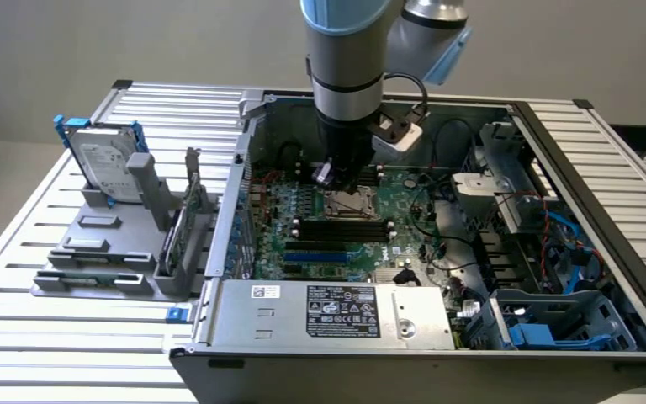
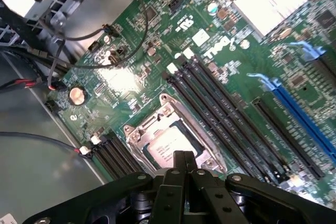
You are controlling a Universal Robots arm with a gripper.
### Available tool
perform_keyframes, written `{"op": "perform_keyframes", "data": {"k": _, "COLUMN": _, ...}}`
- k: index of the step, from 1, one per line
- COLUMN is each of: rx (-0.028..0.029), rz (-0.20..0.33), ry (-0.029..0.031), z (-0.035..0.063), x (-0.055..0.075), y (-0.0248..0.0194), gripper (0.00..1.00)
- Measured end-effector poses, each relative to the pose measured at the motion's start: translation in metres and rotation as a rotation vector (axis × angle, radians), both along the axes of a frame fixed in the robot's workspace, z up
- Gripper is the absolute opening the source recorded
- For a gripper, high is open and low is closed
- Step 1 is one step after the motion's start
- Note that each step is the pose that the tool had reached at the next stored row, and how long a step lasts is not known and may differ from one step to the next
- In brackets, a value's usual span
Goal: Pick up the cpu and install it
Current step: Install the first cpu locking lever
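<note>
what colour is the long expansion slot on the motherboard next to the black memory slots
Blue: the long plastic expansion slot on the green motherboard, clearest in the wrist view.

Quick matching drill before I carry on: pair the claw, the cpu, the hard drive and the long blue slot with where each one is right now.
Things:
1. claw
2. cpu
3. hard drive
4. blue slot

Places or states:
A. upright in the grey rack outside the case
B. shut, just above the socket
C. lying in the motherboard socket
D. on the board beside the black memory slots

Pairs: 1-B, 2-C, 3-A, 4-D
</note>
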State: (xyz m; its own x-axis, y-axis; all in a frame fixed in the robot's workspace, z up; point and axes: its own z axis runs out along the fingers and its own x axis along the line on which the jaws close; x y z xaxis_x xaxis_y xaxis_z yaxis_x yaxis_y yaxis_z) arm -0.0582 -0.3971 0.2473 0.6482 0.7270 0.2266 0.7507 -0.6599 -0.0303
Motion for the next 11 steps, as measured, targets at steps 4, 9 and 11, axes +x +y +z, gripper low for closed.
{"op": "perform_keyframes", "data": {"k": 4, "rx": 0.0000, "rz": 0.000, "ry": -0.0001, "z": 0.0024, "x": -0.004, "y": -0.0104, "gripper": 0.11}}
{"op": "perform_keyframes", "data": {"k": 9, "rx": -0.0001, "rz": 0.000, "ry": 0.0001, "z": 0.0025, "x": -0.016, "y": -0.0203, "gripper": 0.11}}
{"op": "perform_keyframes", "data": {"k": 11, "rx": 0.0001, "rz": 0.000, "ry": 0.0010, "z": 0.0025, "x": -0.020, "y": -0.0226, "gripper": 0.11}}
